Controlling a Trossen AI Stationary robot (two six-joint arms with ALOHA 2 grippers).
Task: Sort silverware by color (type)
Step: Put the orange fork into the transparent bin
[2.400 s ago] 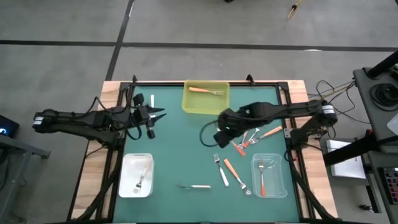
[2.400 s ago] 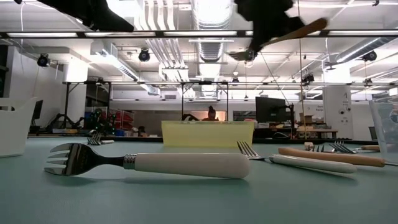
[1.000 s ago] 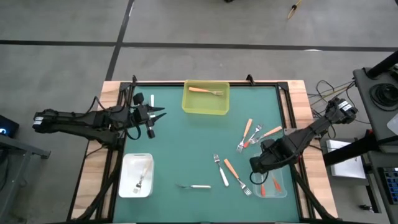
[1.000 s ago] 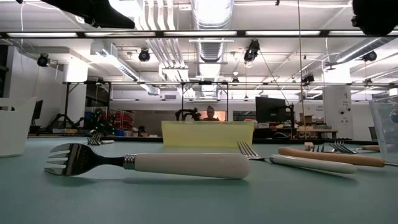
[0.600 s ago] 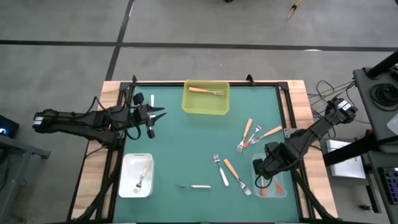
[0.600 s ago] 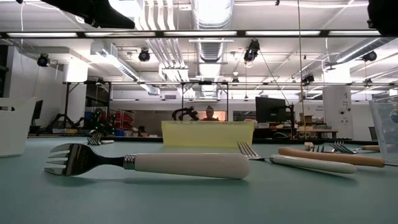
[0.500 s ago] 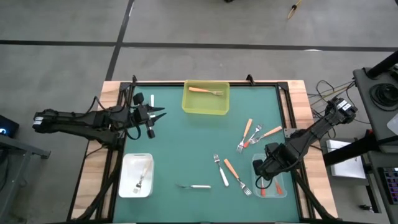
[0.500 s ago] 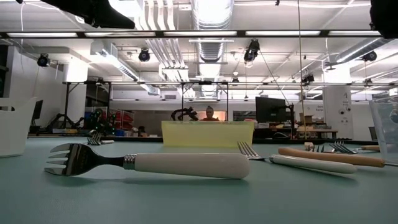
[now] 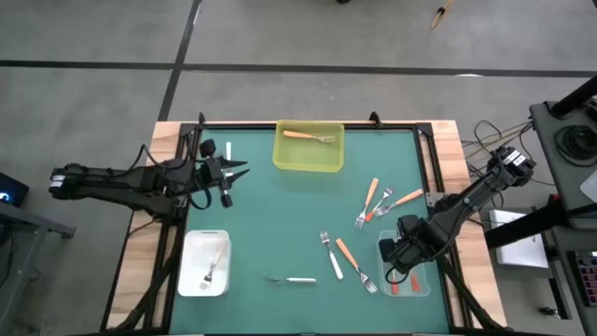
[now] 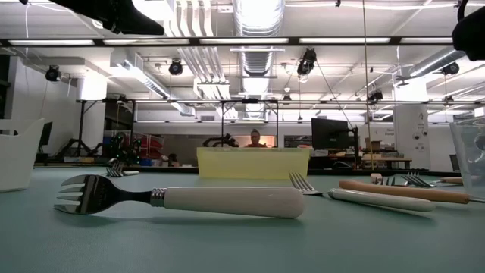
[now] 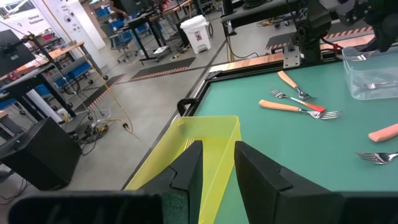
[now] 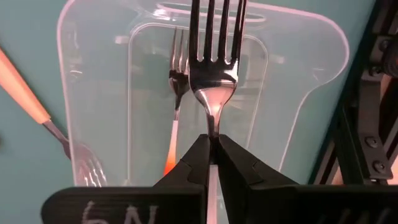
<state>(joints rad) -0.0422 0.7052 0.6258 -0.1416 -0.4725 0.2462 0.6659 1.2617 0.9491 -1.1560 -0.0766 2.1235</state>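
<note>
The right claw [image 12: 211, 149] has carried a fork [image 12: 213, 59] over to the clear tray [image 9: 424, 254] at the near right of the green table [image 9: 280, 215]. A little while ago that arm was out over the loose forks [image 9: 378, 201] in the middle right of the table; now it hangs right above the clear tray. Its fingers are pinched tight on the fork's thin neck, with the prongs pointing out over the tray. One fork with a red handle [image 12: 173, 134] already lies inside. So I think this fork is about to be dropped in with it, though it is not let go yet. In the last half second the arm has only slid a tiny bit. The left claw [image 9: 227, 174] has not moved at all; it waits at the far left of the table, with its fingers a little apart and nothing in them. The yellow tray [image 9: 309, 147] has one orange fork, the white tray [image 9: 204, 263] has one fork, and more forks lie on the table.
</note>
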